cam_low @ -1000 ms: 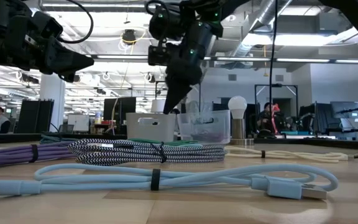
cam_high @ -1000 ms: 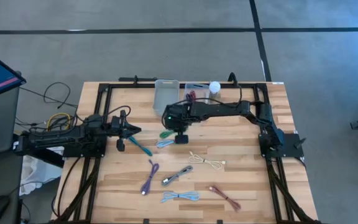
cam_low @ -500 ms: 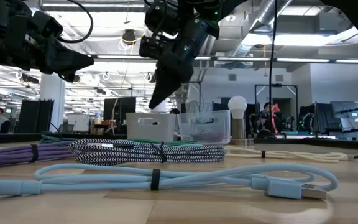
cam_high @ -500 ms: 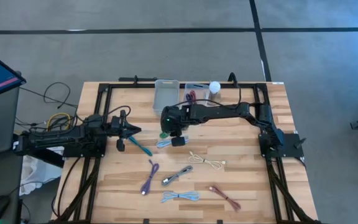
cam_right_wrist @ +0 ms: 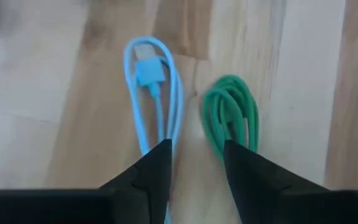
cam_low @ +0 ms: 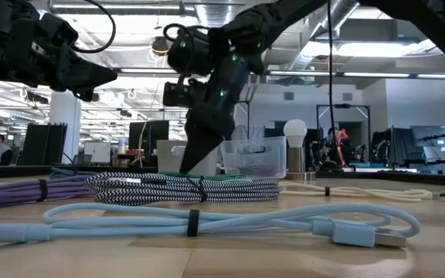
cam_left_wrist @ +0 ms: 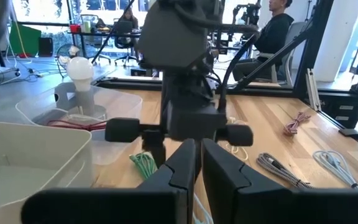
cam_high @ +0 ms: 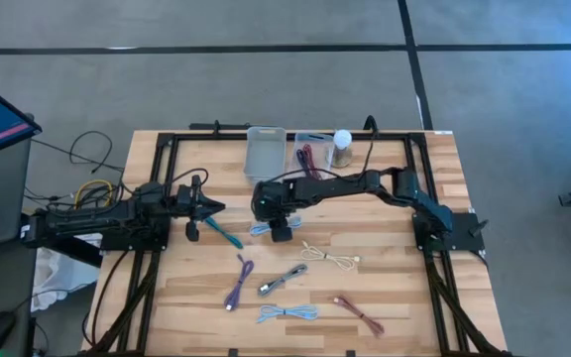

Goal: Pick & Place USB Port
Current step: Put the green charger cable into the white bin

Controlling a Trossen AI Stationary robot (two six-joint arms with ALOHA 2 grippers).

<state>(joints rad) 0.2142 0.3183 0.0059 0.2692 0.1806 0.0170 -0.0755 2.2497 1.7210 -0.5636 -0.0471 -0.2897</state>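
R gripper (cam_high: 270, 220) low at bench centre, jaws apart; L gripper (cam_high: 216, 207) at 9 o'clock, jaws closed.

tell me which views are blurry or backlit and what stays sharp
Low view: the right arm is a dark silhouette against bright ceiling lights, while the light blue cable up front is crisp. Right wrist view: soft overall, the blue cable and green cable look fuzzy. Left wrist view: own fingers blurred, background clearer. High view: evenly lit.

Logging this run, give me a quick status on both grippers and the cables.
Right gripper open, low over green cable and blue cable, holding nothing. Left gripper waiting at table's left, empty. Nothing blocking.
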